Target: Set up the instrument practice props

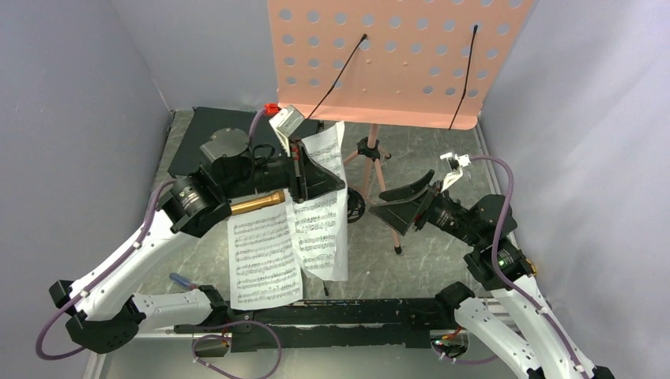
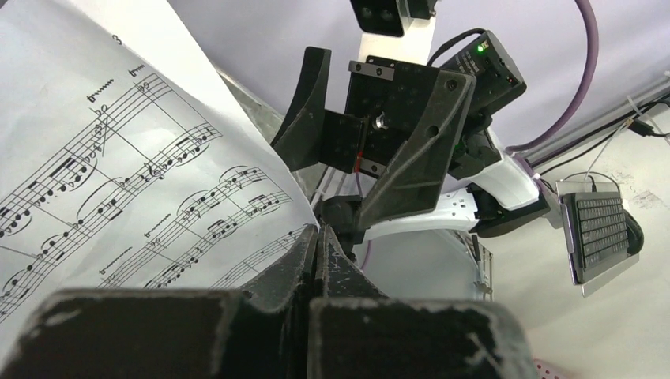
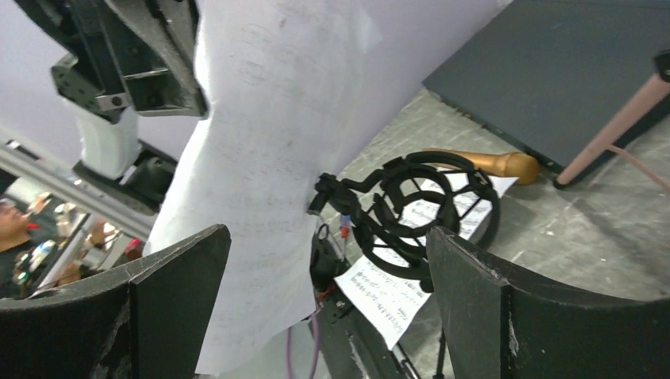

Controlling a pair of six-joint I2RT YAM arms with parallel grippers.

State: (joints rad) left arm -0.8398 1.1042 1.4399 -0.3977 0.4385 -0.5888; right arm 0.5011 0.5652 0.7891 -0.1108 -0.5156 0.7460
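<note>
At the centre of the worktop [image 1: 430, 260], the left gripper [image 1: 320, 180] is clenched on one edge of a sheet-music page [image 1: 324, 237] and holds it upright, clear of the surface. The probable reason is that this page is due to go onto the ledge of the pink perforated music stand [image 1: 379, 55], which stands on its tripod at the far side. A pinch at the edge leaves most of the page free to be laid against the stand face.

The second page [image 1: 265, 257] lies flat on the worktop, just beside the lifted one, and is not yet placed. The gold microphone [image 1: 257, 204] lies on its side near the far edge of that flat page, close to the left forearm. The small black mic stand [image 3: 419, 213] stands just beside the lifted page. Its ring mount is empty, and in the overhead view the page hides most of it.

Left arm: it reaches forward and inward from its base, with the wrist rolled so that the closed fingers sit edge-on to the paper.

Right arm: the elbow is out to the right and the wrist is turned inward. The right gripper [image 1: 399, 205] is released, with its jaws fully apart. It faces the lifted page and the ring mount and touches neither. Judged purpose: to steady or take over the page.
</note>
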